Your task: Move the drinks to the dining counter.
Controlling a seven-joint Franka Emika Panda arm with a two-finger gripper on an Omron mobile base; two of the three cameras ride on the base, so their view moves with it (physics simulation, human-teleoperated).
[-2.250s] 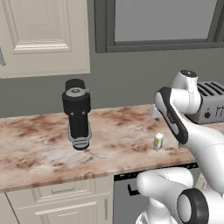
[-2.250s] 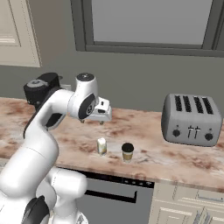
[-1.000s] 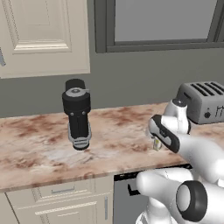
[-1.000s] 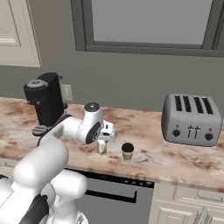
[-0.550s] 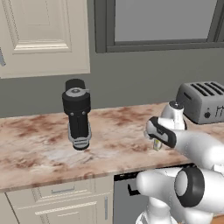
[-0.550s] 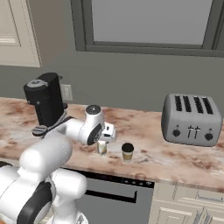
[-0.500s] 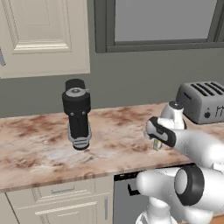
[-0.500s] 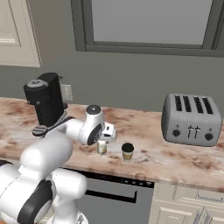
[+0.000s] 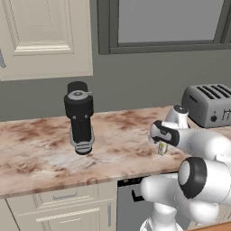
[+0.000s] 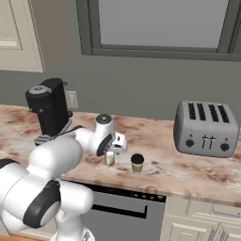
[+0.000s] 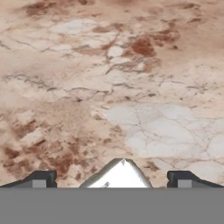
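Note:
The small white carton point(image 10: 109, 160) stands upright on the veined stone worktop point(image 10: 188, 172) below the window. The tan cup with a black lid point(image 10: 137, 164) stands just right of it, apart from it. My gripper point(image 10: 111, 152) points down over the carton, jaws open, one finger on each side of its top. In the hand view the carton's peaked top point(image 11: 117, 176) sits between the two fingertips point(image 11: 40, 180), with a gap on both sides. From the left base view the carton point(image 9: 162, 148) shows just below my hand point(image 9: 161, 135). The dining counter is out of view.
A tall black coffee machine point(image 10: 47, 111) stands at the left of the worktop. A silver toaster point(image 10: 204, 127) stands at the right, near the wall. Cream drawers and a dishwasher front point(image 10: 127, 207) lie under the worktop edge.
The hand swung down from above the worktop to the carton. Over the last half second it has barely moved, and the jaws have stayed open.

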